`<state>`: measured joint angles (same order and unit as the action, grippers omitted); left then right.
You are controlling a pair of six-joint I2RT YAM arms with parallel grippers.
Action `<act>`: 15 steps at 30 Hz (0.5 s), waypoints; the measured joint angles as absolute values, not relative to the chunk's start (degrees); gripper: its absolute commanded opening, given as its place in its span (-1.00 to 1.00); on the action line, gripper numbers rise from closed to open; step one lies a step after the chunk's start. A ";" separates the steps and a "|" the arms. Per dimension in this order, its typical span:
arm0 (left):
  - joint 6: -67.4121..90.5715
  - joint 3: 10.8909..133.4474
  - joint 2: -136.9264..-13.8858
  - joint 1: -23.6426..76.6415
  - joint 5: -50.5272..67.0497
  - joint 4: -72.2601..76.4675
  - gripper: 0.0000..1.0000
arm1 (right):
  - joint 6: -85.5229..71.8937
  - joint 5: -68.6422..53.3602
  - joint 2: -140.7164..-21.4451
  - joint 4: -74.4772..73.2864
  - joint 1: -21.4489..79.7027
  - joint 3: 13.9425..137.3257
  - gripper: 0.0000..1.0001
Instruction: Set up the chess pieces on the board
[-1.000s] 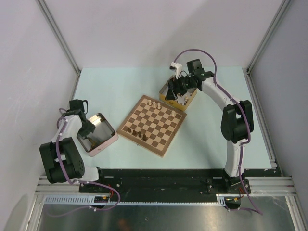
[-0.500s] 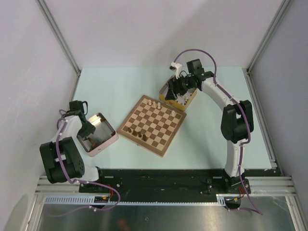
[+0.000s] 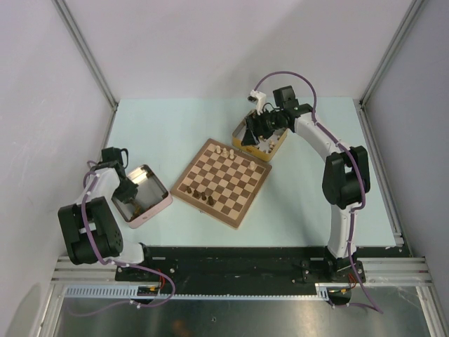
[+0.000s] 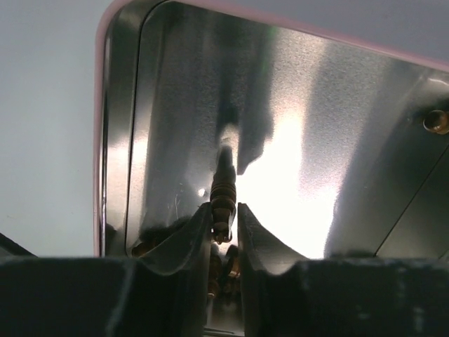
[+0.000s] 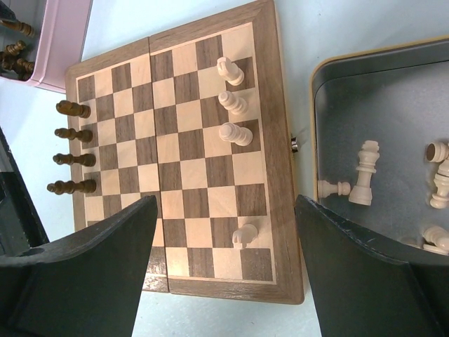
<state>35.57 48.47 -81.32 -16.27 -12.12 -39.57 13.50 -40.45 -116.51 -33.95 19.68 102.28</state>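
Note:
The board [image 3: 231, 188] lies at the table's middle; it also shows in the right wrist view [image 5: 182, 175]. Several dark brown pieces [image 5: 72, 160] stand along one edge and several pale pieces [image 5: 236, 133] along the opposite edge. My left gripper [image 3: 129, 196] is down inside the pink tin [image 3: 160, 202] and is shut on a dark brown piece [image 4: 223, 205]; more dark pieces lie beneath the fingers. My right gripper [image 5: 226, 203] is open and empty, hovering beside the board's edge, at the yellow tin [image 5: 317, 105], which holds loose pale pieces [image 5: 365, 174].
The pink tin's shiny floor [image 4: 295, 140] and rim [image 4: 99, 140] fill the left wrist view. The yellow tin [image 3: 279, 145] touches the board's far right corner. White walls and metal frame posts enclose the pale green table [image 3: 168, 126].
My left gripper has shifted slightly nearer within the pink tin. The right arm has hardly moved.

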 measured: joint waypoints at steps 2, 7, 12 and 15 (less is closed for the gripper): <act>35.46 48.47 -81.34 -16.27 -11.88 -39.57 -0.75 | 13.50 -40.45 -116.51 -33.95 19.64 102.26 0.68; 34.83 48.47 -81.21 -16.29 -11.25 -39.51 -1.00 | 13.50 -40.45 -116.51 -33.93 19.55 102.21 0.68; 31.62 48.49 -78.89 -16.40 -7.81 -39.64 -1.00 | 13.50 -40.47 -116.44 -33.93 19.38 102.08 0.68; 28.93 48.49 -75.66 -16.43 -5.08 -39.72 -1.00 | 13.50 -40.47 -116.44 -33.93 19.33 102.04 0.68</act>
<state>28.93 48.49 -75.66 -16.43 -5.08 -39.72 13.50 -40.47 -116.44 -33.93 19.33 102.04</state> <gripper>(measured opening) 0.025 0.842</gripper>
